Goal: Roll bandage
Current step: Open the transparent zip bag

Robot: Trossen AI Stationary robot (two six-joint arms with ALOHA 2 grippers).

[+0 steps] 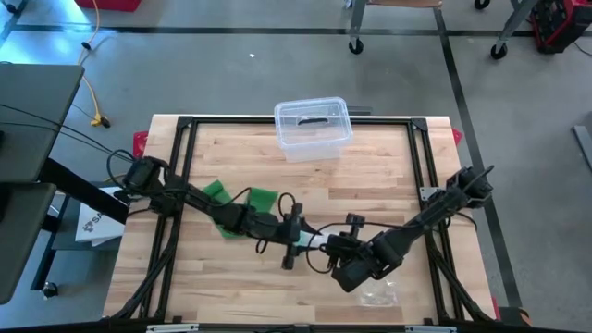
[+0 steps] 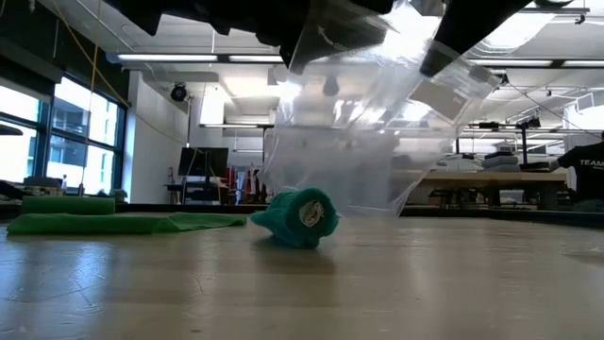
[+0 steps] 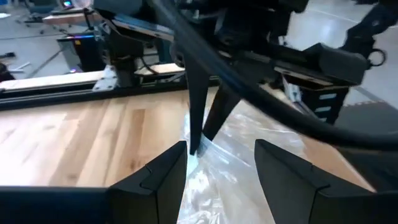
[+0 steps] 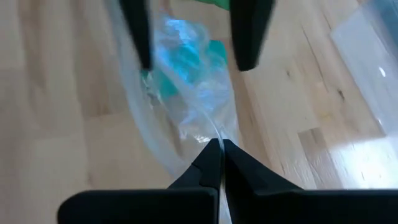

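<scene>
so here's where i'm at: my right gripper (image 4: 221, 149) is pinched fully shut on the edge of a clear plastic bag (image 2: 377, 142), the thin crinkly zip-top kind, and it hangs up off the bench (image 1: 240, 287) like a floppy see-through curtain in the low view. my left gripper (image 3: 221, 163) has its two dark wedge-shaped fingers spread fairly wide, one either side of the bag's film; from the wrist view i can't tell if the film is actually touching the pads or just passing between them, so i wouldn't call it a grip. both grippers are close together around the middle of the bench, towards the front edge. the rolled bandage (image 2: 300, 219) is a stubby teal-green cylinder with a soft, slightly fuzzy weave, lying on its side on the wood just below the bag's bottom, with a round label or core showing on the end that faces the low camera. through the plastic in my right wrist view it's a blurry teal blob. off to the left there's a flat strip of green cloth (image 1: 242, 197) with a wrinkled, folded look. at the far edge sits a clear plastic tub (image 1: 313, 128), rounded corners, something dark inside it. the bench is pale butcher-block wood with a black metal frame around it.
</scene>
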